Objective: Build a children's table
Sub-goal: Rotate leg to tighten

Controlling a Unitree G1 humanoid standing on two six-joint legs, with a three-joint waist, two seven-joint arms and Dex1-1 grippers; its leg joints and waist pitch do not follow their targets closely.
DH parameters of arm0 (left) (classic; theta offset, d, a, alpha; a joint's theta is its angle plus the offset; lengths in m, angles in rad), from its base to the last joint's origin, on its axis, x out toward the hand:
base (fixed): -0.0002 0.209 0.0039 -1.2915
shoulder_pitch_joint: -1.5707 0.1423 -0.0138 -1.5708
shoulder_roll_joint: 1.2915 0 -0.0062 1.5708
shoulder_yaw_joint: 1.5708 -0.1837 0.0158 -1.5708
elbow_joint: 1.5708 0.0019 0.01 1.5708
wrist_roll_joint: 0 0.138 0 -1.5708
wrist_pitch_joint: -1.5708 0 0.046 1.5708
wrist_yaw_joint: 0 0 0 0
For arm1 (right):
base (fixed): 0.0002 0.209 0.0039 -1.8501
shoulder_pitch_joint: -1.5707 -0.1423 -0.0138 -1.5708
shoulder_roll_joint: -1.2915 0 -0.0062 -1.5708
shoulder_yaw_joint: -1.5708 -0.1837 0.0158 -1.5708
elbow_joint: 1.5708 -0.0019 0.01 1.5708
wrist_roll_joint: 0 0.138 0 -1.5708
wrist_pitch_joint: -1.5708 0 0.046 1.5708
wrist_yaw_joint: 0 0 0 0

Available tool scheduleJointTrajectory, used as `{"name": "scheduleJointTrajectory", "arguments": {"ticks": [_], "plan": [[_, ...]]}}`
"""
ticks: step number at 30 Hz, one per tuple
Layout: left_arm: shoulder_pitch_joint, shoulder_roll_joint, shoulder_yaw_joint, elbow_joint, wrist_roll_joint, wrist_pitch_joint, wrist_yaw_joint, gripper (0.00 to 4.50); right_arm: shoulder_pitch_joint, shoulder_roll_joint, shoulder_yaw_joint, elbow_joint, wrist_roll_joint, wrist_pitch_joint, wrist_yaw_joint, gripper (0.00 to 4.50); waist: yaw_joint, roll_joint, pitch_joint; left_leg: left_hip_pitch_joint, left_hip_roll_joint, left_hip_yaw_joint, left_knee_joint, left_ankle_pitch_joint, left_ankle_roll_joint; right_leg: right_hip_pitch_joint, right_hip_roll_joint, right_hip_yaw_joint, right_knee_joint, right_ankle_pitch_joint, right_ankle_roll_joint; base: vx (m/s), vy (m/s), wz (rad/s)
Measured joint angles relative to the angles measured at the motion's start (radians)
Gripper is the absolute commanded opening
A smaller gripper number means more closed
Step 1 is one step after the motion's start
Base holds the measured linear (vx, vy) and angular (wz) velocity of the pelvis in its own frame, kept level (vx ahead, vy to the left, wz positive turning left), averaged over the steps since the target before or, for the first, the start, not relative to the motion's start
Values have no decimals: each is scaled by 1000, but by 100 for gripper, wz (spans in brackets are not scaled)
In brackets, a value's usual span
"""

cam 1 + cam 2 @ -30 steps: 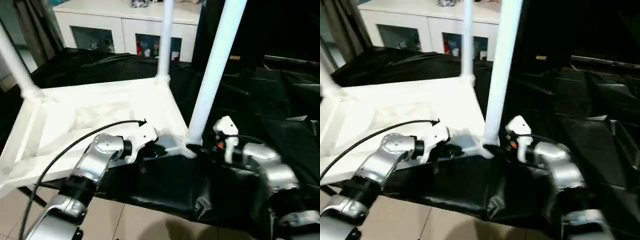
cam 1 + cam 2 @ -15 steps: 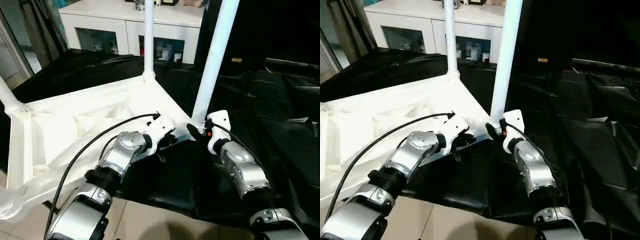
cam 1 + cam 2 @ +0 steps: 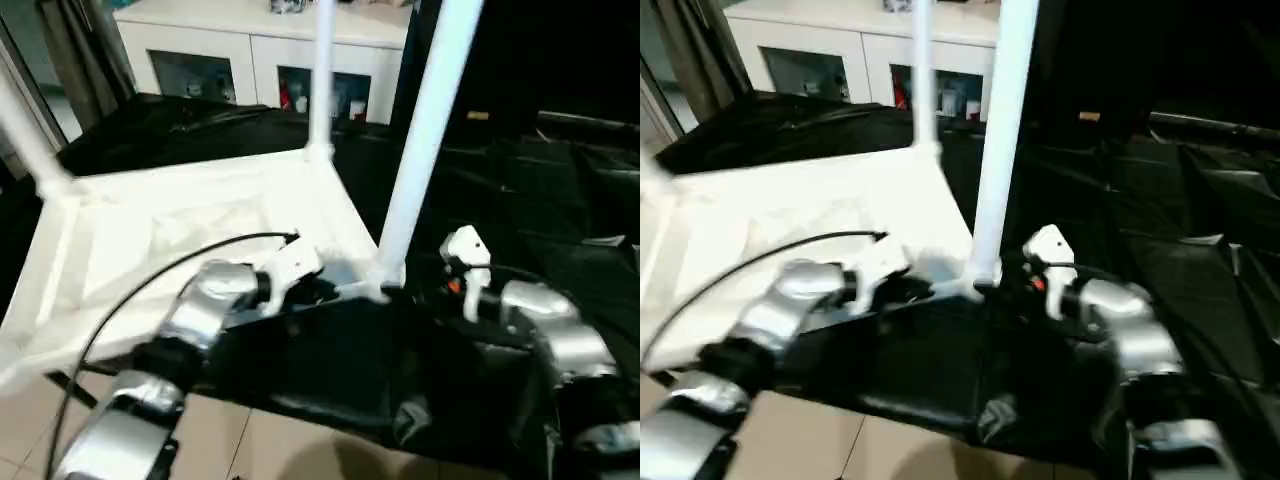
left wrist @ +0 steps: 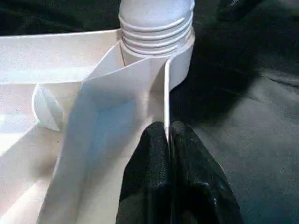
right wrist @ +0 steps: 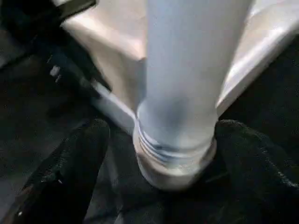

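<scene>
With the left gripper (image 4: 167,140) fingers clamped on the upturned white ribbed plastic tabletop's (image 3: 200,230) rim and the right gripper (image 5: 159,140) fingers apart around the long white cylindrical leg (image 3: 425,140), screwing this leg in looks underway; next it needs regripping and twisting.

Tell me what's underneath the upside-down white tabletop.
A black sheet lies under the tabletop, showing around its near and far edges. Whatever supports that sheet is covered. At the tabletop's left end, bare tiled floor shows below.

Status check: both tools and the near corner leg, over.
Left tool shut on the tabletop rim beside the corner socket. Right tool open, fingers either side of the near leg, not touching. Leg upright in its socket, thread rings showing.
</scene>
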State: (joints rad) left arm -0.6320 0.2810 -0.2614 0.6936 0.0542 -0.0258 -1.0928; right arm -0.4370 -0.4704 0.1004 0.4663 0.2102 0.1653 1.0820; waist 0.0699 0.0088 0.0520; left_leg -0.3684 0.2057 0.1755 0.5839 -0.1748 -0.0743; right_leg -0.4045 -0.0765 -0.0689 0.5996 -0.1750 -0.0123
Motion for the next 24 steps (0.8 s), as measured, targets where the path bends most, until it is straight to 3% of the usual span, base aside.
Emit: {"name": "scheduleJointTrajectory", "arguments": {"ticks": [6,10,21,24], "plan": [[11,13,-1,-15,-21,4,-78,0,0,-29,27,-8,18,31,86,397,17,0,0,1,1,3,0,-1,1,-1,0,1,0,0,0,0,0,0],[15,12,-1,-20,-21,4,-89,0,-3,-22,29,1,10,22,92,397,19,0,0,1,1,3,1,-1,1,-1,0,2,1,0,0,0,0,0],[15,12,-1,-19,-20,4,-92,0,-32,5,33,44,-13,-12,72,288,20,0,0,1,1,4,1,-1,1,-1,0,2,1,0,0,0,0,0],[15,12,-1,-18,-20,4,-90,0,-32,8,31,49,-14,-19,71,280,19,0,0,1,1,4,1,-1,1,-1,0,2,1,0,0,0,0,0]]}}
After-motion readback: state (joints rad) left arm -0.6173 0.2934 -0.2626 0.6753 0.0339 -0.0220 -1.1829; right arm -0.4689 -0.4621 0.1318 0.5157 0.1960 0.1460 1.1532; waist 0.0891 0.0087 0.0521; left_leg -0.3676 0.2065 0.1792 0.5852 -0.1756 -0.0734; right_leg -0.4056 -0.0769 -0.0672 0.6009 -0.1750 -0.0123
